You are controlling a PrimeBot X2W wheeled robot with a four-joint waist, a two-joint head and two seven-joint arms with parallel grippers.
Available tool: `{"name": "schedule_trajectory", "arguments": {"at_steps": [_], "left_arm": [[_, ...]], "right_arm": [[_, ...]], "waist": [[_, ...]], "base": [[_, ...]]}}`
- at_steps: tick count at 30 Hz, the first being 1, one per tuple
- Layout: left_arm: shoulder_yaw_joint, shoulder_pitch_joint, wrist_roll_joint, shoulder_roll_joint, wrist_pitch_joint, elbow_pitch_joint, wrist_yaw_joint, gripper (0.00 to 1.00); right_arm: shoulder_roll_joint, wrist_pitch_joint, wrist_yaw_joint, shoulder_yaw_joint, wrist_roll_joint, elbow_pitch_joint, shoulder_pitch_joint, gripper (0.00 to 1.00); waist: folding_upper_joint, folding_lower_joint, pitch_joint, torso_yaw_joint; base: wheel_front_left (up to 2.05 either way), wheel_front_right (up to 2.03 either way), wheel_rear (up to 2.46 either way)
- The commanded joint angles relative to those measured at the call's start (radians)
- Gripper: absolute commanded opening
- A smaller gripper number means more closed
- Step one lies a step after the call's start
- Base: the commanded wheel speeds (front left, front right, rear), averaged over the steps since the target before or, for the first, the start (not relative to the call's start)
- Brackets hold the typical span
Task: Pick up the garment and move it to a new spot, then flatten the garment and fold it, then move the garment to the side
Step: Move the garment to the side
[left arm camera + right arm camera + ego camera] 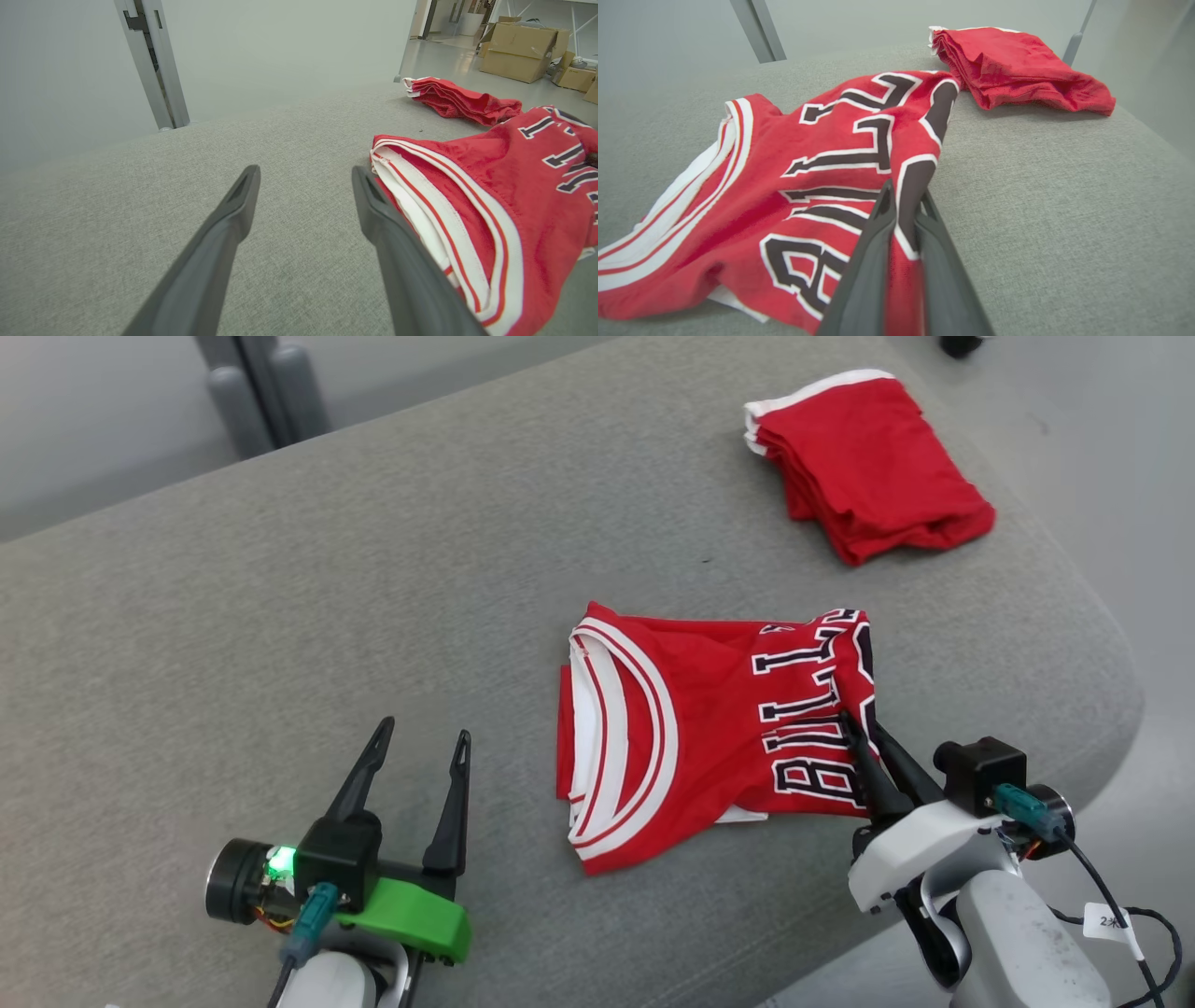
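Note:
The garment (709,728) is a red jersey with white trim and dark letters, folded on the grey cushion. My right gripper (854,726) is shut on the garment's right edge; in the right wrist view the cloth (822,186) is pinched between the two fingers (873,242) and lifted into a ridge. My left gripper (425,733) stands open to the left of the garment, apart from it, with nothing between its fingers (387,233). In the left wrist view the garment (490,196) lies just right of the right finger.
A second folded red garment (864,462) lies at the far right of the cushion (280,644). The cushion's rounded edge drops off at the right. Cardboard boxes (523,51) stand on the floor beyond, and a grey post (149,65) rises behind the cushion.

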State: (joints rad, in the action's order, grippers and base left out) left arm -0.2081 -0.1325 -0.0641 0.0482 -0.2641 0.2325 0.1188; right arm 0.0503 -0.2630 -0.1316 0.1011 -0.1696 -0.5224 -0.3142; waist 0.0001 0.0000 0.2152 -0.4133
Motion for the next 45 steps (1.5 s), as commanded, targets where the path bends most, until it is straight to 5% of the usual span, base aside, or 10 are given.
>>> {"name": "schedule_trajectory", "arguments": {"at_steps": [1,12,22,34,35,36,37,45], "left_arm": [[-0.003,-0.003,0.010,0.006,0.001,0.003,0.004,1.00],[-0.005,-0.030,0.032,0.032,0.001,0.007,0.009,1.00],[-0.002,-0.086,0.043,0.090,0.001,0.011,0.011,1.00],[-0.012,-0.134,0.036,0.118,0.001,0.020,0.012,1.00],[-0.011,-0.134,0.035,0.118,0.001,0.022,0.012,1.00],[-0.009,-0.135,0.035,0.118,0.002,0.023,0.011,1.00],[-0.006,-0.135,0.034,0.118,0.002,0.025,0.011,1.00],[0.003,-0.137,0.042,0.102,0.002,0.038,0.004,1.00]], "right_arm": [[0.002,-0.002,0.002,-0.011,-0.009,0.013,0.015,0.00],[0.001,-0.002,0.002,-0.050,-0.003,0.075,-0.031,0.00],[0.002,0.012,0.002,-0.061,0.152,-0.016,-0.412,0.00],[0.188,0.143,0.002,-0.468,0.523,-0.159,-0.651,0.00],[0.195,0.153,0.002,-0.495,0.551,-0.161,-0.648,0.20],[0.199,0.162,0.002,-0.530,0.580,-0.163,-0.644,0.69],[0.194,0.162,0.002,-0.558,0.594,-0.164,-0.642,1.00],[0.099,0.032,0.002,-0.677,0.641,-0.164,-0.616,1.00]], "waist": [[-0.0001,0.0000,0.006,-0.123],[-0.0001,0.0000,0.098,-0.126],[-0.0001,0.0000,0.221,-0.031],[-0.0001,0.0000,0.292,0.097],[-0.0001,0.0000,0.294,0.101],[-0.0001,0.0000,0.296,0.106],[-0.0001,0.0000,0.297,0.108],[-0.0001,0.0000,0.259,0.128]], "base": [[0.00,0.00,0.00],[0.00,0.00,0.00],[0.00,0.00,0.00],[0.00,0.00,0.00],[0.00,0.00,0.00],[0.00,0.00,0.00],[0.00,0.00,0.00],[0.00,0.00,0.00]]}}
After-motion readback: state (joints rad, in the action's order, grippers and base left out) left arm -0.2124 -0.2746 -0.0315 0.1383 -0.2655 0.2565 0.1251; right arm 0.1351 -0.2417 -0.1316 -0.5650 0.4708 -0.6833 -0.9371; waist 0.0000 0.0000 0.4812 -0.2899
